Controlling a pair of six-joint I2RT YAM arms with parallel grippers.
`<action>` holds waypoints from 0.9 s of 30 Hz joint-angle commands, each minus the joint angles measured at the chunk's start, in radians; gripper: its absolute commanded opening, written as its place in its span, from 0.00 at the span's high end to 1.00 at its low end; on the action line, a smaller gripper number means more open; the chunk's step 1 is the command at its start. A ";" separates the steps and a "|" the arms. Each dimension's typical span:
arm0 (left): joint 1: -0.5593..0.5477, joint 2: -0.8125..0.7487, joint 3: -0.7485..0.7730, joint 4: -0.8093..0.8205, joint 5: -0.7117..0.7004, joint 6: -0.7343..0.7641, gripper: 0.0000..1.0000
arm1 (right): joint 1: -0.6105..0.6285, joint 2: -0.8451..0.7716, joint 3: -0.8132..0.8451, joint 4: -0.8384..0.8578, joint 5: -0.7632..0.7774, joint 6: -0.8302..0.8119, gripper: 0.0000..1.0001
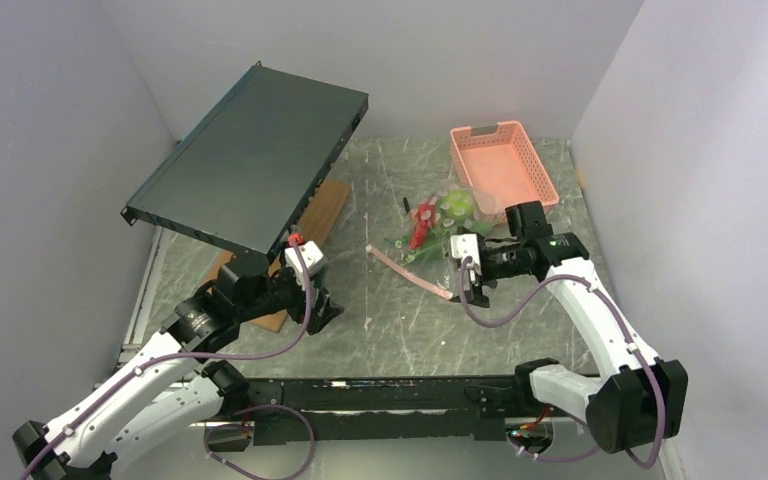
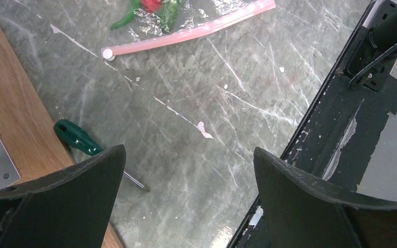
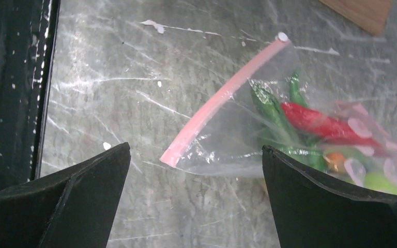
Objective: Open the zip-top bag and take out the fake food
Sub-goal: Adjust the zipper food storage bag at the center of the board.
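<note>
grey table (image 1: 380, 320) holds the zip-top bag (image 3: 232, 134) just beside the spread right end effector (image 1: 467, 272)

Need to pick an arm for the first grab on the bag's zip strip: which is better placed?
Right. The open right gripper faces the zip-top bag, its pink zip strip framed in that wrist view. The left gripper, also open, sits by the wooden board, farther from the strip.
</note>
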 commanded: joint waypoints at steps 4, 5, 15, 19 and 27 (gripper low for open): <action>0.008 -0.003 0.000 0.029 0.026 -0.001 0.00 | 0.124 -0.027 -0.056 0.086 0.185 -0.168 0.00; 0.008 0.002 0.000 0.029 0.032 0.000 0.00 | 0.146 -0.021 -0.059 0.103 0.231 -0.171 0.00; 0.009 0.027 0.004 0.021 0.042 0.036 0.00 | 0.298 0.044 -0.136 0.332 0.546 -0.215 0.08; 0.009 0.032 0.004 0.018 0.048 0.037 0.00 | 0.336 0.057 -0.217 0.436 0.662 -0.255 0.13; 0.008 0.041 0.007 0.014 0.055 0.037 0.00 | 0.363 0.038 -0.309 0.620 0.733 -0.167 0.49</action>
